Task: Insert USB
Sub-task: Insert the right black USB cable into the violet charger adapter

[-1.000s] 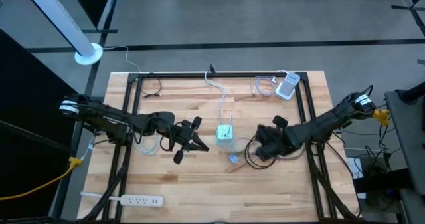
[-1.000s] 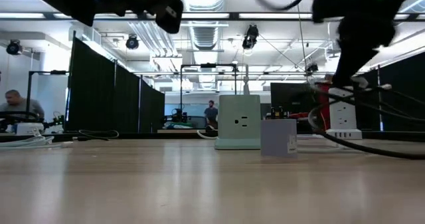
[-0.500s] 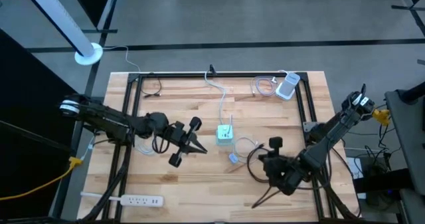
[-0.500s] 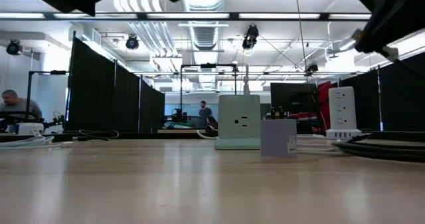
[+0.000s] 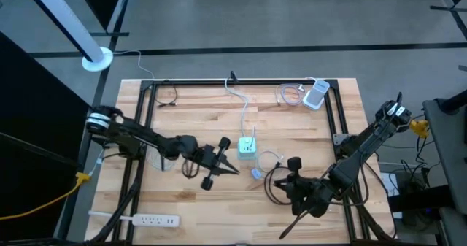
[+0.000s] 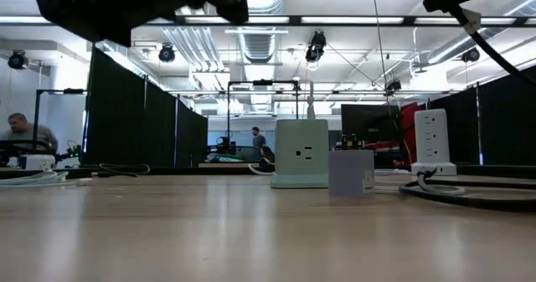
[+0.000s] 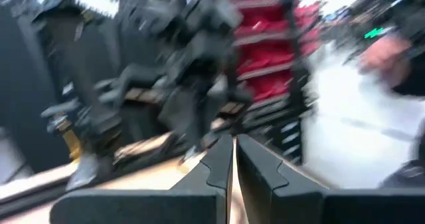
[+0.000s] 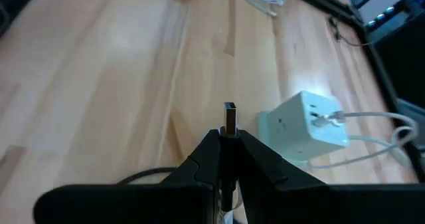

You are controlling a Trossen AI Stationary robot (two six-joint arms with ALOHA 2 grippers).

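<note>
A pale green charger cube (image 5: 247,147) stands mid-table with a white cord plugged into it; it also shows in the low view (image 6: 301,152) and the right wrist view (image 8: 305,127). A small lavender adapter (image 5: 257,174) lies on the table just near of it. My right gripper (image 5: 286,186) hovers right of and nearer than the cube, shut on a USB plug (image 8: 230,116) with a black cable (image 5: 271,193). My left gripper (image 5: 232,170), shut and empty, points at the cube from its left. My right gripper pinches the USB plug's body between its two fingers (image 8: 206,154). The metal tip (image 8: 230,111) sticks out past the fingertips, in line with them. The plug is lifted clear of the table, and the black cable trails back from it in a slack loop (image 5: 281,220).
A white power strip (image 5: 149,220) lies at the near left edge and another white outlet block (image 5: 316,96) at the far right corner. Loose cords (image 5: 288,93) lie along the far edge. A black frame (image 5: 241,82) rims the table. Bare wood lies near the front.
My right gripper has drawn back from beside the cube toward the table's near right, taking the plug and black cable along, then edged left again. My left gripper has moved right and slightly nearer, toward the cube.
</note>
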